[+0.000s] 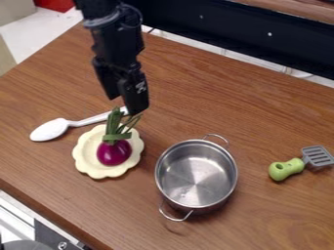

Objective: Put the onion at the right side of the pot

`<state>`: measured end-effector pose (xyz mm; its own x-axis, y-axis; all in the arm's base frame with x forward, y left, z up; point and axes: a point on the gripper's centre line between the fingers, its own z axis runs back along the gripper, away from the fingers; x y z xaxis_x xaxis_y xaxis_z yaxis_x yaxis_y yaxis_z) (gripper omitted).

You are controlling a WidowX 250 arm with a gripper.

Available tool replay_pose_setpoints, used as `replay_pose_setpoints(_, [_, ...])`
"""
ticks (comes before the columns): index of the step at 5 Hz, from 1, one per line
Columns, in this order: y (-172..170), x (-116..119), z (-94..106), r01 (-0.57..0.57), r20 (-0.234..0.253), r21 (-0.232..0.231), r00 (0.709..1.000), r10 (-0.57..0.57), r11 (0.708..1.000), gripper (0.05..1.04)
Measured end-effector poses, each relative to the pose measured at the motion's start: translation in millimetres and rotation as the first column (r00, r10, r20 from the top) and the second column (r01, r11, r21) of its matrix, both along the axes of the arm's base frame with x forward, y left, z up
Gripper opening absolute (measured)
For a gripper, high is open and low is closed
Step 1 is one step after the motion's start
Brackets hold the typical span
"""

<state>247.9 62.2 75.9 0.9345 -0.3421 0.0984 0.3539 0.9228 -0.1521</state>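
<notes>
The black gripper [124,103] hangs over the upper left of the table, just above the green leaf tops of the onion. Its two fingers stand apart with nothing held between them. The purple onion [114,152] rests on a pale yellow scalloped plate [87,153], its leaves pointing up and back. To the right of the plate stands the empty silver pot [196,175], with one wire handle at its back and another at its front.
A white spoon [50,130] lies left of the plate, its handle running toward the gripper. At the far right lies a grey spatula with a green handle [285,169]. The wooden table [261,117] ends at a dark panel along the back.
</notes>
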Motion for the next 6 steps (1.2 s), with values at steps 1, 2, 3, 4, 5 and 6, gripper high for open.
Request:
replay_pose_setpoints(1, [6.2,-7.9,-7.7,0.031,0.001,0.011,1.0,-0.031,0.999,0.999])
replay_pose_setpoints(2, [10.6,-8.4,-14.4,0.041,0.024,0.048,0.999,-0.043,0.998,0.999])
replay_pose_setpoints(3, [13.0,-8.0,-20.2,0.027,0.041,0.085,0.999,-0.031,0.996,0.95])
replay_pose_setpoints(4, [12.6,-10.8,-27.0,0.024,0.048,0.105,0.998,-0.029,0.994,0.676])
replay_pose_setpoints(5, [11.7,-11.1,-27.6,0.02,0.048,0.1,0.999,-0.025,0.995,0.382])
replay_pose_setpoints(6, [7.6,-11.8,-27.2,0.008,0.048,0.095,0.999,-0.013,0.995,0.164])
